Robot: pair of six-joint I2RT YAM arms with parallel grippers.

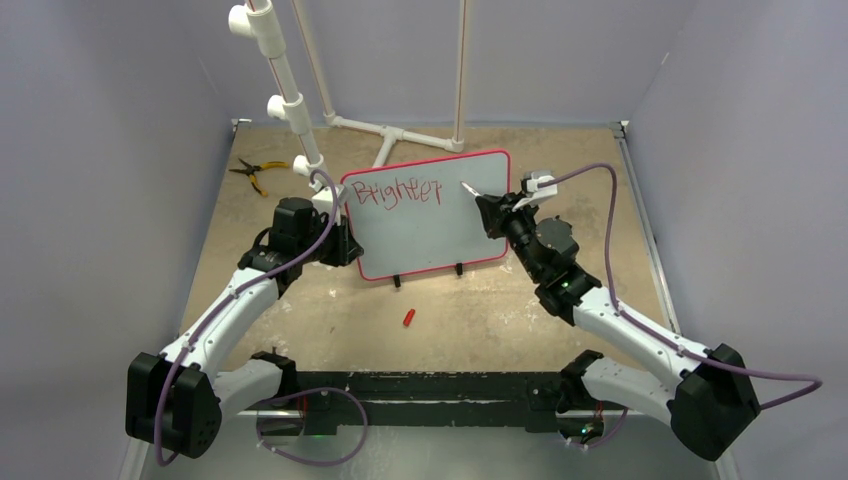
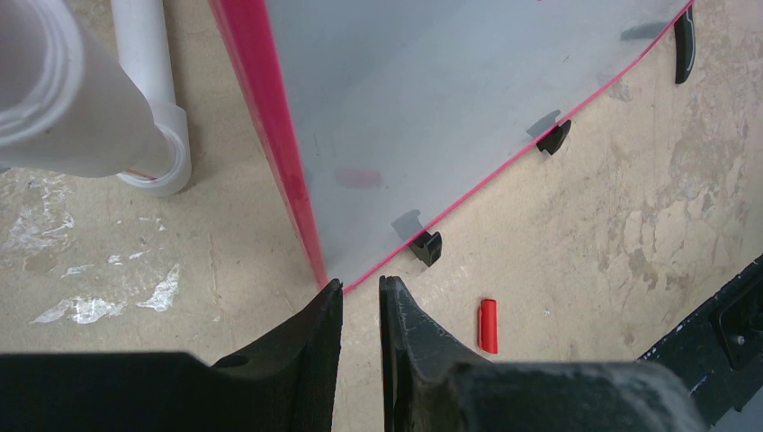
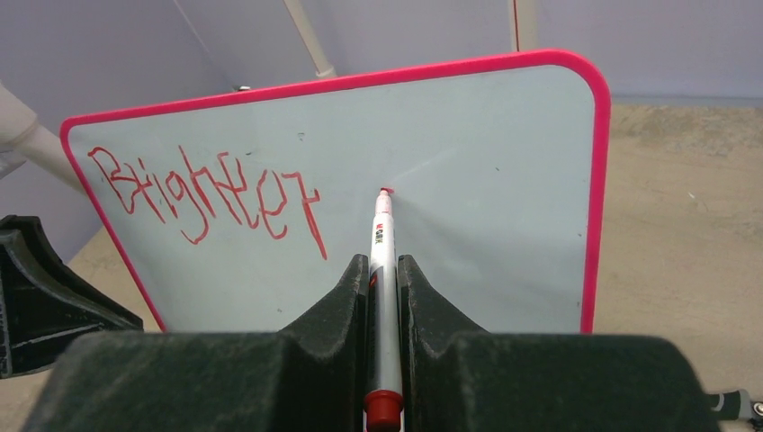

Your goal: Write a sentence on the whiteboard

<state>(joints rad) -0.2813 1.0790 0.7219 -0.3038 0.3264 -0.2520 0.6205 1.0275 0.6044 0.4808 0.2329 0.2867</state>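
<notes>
While right gripper (image 3: pixel 382 261) pinches one marker (image 3: pixel 381 236), one red word (image 3: pixel 207 193) on whiteboard (image 3: pixel 504 180); left gripper (image 2: pixel 360 283) grip unclear.

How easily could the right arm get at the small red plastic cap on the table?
Probably yes: the small red plastic cap lies on bare tan tabletop before the red-framed whiteboard, with nothing between. But the right gripper is shut on the white marker, so touching, not grasping.

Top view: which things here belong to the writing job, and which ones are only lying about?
For the job:
whiteboard, its lower corner near the left gripper
red word written on it
marker in the right gripper

Lying about:
pliers
small red cap on the table
white pipe frame
</notes>
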